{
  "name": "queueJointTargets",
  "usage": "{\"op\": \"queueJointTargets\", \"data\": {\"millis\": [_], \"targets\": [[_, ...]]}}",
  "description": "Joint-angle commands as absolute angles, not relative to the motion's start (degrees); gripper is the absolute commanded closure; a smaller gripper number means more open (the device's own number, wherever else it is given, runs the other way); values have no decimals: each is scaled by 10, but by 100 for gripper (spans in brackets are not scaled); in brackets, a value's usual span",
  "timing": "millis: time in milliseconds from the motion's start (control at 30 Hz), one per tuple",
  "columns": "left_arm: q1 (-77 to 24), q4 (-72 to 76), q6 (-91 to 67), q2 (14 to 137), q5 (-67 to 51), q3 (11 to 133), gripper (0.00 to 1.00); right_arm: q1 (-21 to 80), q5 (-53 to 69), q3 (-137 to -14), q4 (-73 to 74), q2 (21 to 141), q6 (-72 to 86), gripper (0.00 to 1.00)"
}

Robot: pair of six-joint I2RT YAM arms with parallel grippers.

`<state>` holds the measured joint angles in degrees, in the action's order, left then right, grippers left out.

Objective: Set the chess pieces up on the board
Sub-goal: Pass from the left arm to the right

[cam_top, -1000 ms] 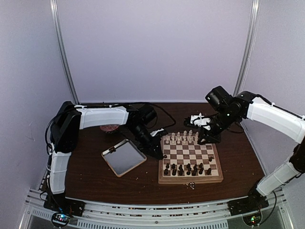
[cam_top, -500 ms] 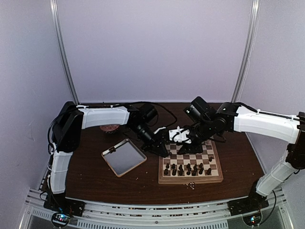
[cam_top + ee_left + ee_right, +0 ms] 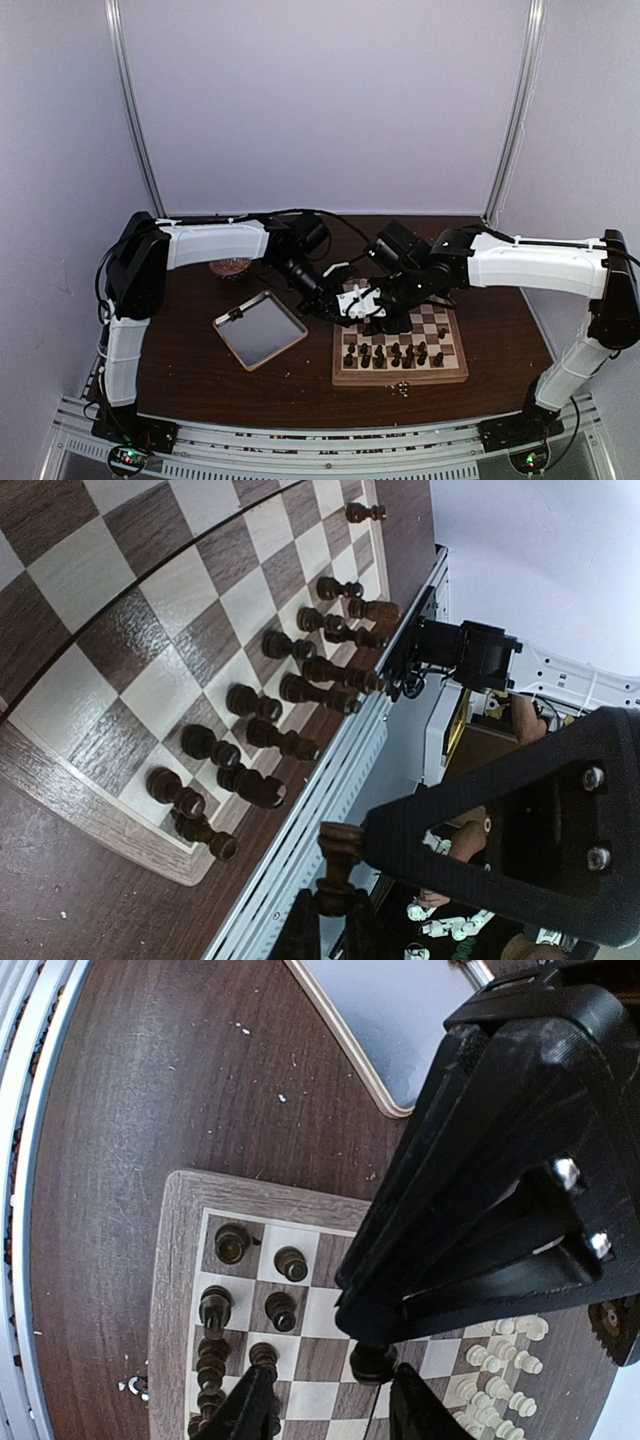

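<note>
The board (image 3: 400, 378) lies right of centre, with dark chess pieces (image 3: 395, 352) in its near rows. My left gripper (image 3: 333, 312) hangs over the middle of the board's left side, shut on the base of a dark piece (image 3: 340, 865), as the left wrist view (image 3: 335, 920) shows. My right gripper (image 3: 366, 314) meets it there. In the right wrist view my right gripper (image 3: 335, 1405) is open, its fingers either side of that held piece (image 3: 372, 1362). Cream pieces (image 3: 500, 1360) stand along the far rows. The right arm hides most of them in the top view.
A square silver tray (image 3: 260, 328) lies left of the board, also in the right wrist view (image 3: 400, 1020). A small reddish dish (image 3: 230, 268) sits behind it. Small bits (image 3: 400, 388) lie in front of the board. One dark piece (image 3: 362, 512) lies apart at the board's right side.
My right arm has swung left across the board from its far right corner to the left gripper. The left gripper has hardly moved.
</note>
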<state>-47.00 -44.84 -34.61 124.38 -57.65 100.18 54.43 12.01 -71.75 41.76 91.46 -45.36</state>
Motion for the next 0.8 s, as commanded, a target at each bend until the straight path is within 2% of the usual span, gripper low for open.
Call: {"op": "queueJointTargets", "data": {"millis": [0,267,467,767], "targets": [[-467,-432,-343,1213,-602,1007,92,558,90,-728,402,927,-460,60],[-467,-432,-340,1209,-608,1001,92,569,52,-722,377,936,-460,65],[-467,-432,-339,1209,-609,999,92,573,27,-712,359,936,-460,72],[-467,-431,-337,1207,-613,996,92,572,13,-699,349,938,-460,76]]}}
